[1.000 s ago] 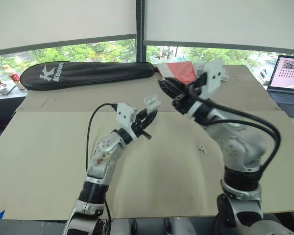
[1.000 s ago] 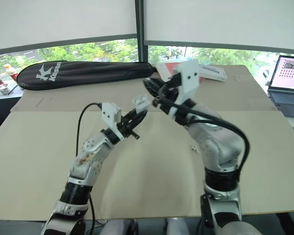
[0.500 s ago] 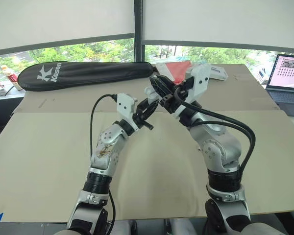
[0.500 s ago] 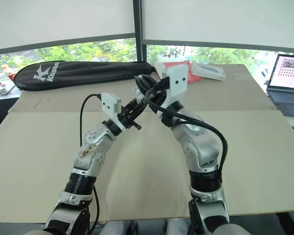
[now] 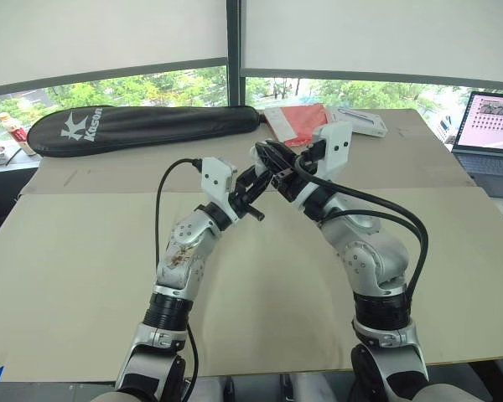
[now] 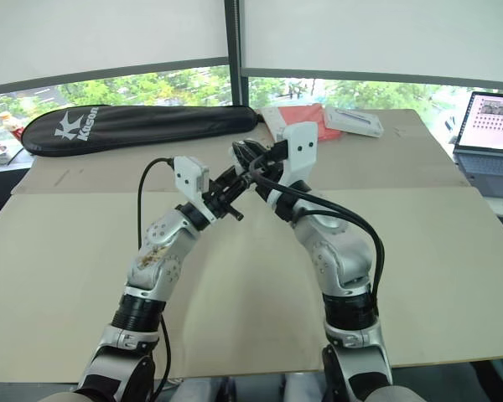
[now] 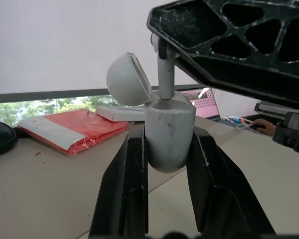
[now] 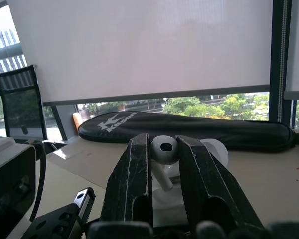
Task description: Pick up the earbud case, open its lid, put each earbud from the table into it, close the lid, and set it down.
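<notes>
Step in hand, as judged: seating 1st bud in case. Approx. mid-task; lid already open, closing and set-down not yet done.

Held mid-air at upper centre of head view, well above table: earbud case, clamped round lower body betw. both fingers of left claw, closed snug on it. Gripped low, presumably to leave lid free to hang back on hinge and case mouth exposed.

Pinched by bulb end in right claw, closed to a narrow gap on it: earbud, stem pointing into case, tip at or just inside mouth. Held by head, prob. to keep stem clear for socket.

Next, as judged: keep stem in line w/ socket, ease in till seated, then release. Avoid side load: risk of bud jamming on rim or case twisting in grip. Avoid knocking lid w/ right finger, close beside it.
</notes>
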